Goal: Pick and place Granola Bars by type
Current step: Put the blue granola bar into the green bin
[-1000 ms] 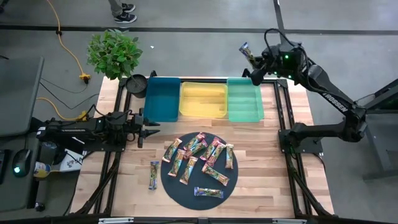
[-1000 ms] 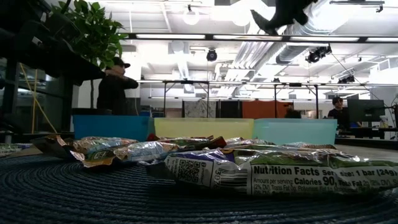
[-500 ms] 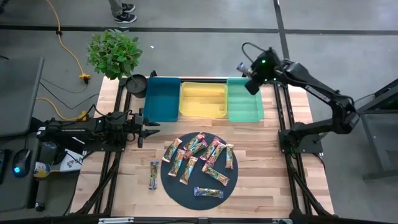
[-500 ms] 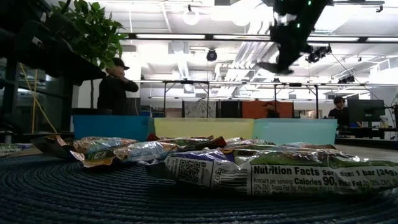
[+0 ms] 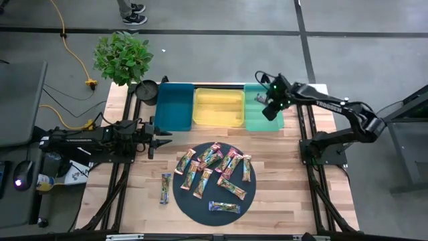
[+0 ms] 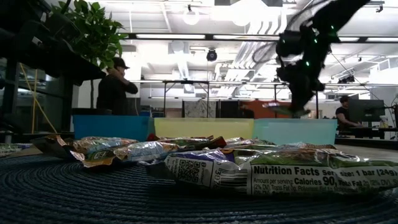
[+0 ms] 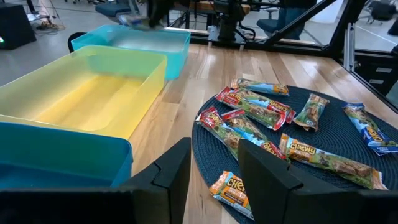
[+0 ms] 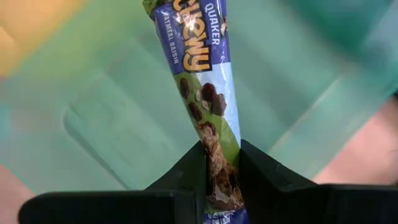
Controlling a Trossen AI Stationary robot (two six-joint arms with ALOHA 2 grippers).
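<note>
My right gripper (image 8: 219,163) pinching blue Chewy bar (image 8: 202,74) over green tray (image 5: 263,115); lower inside walls before release. Left gripper (image 7: 211,163) idle, slightly spread.

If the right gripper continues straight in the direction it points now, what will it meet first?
Most likely the floor of the green tray. The right gripper is shut on a blue-wrapped granola bar that points into that tray, so the bar would touch first; depth is unclear.
</note>
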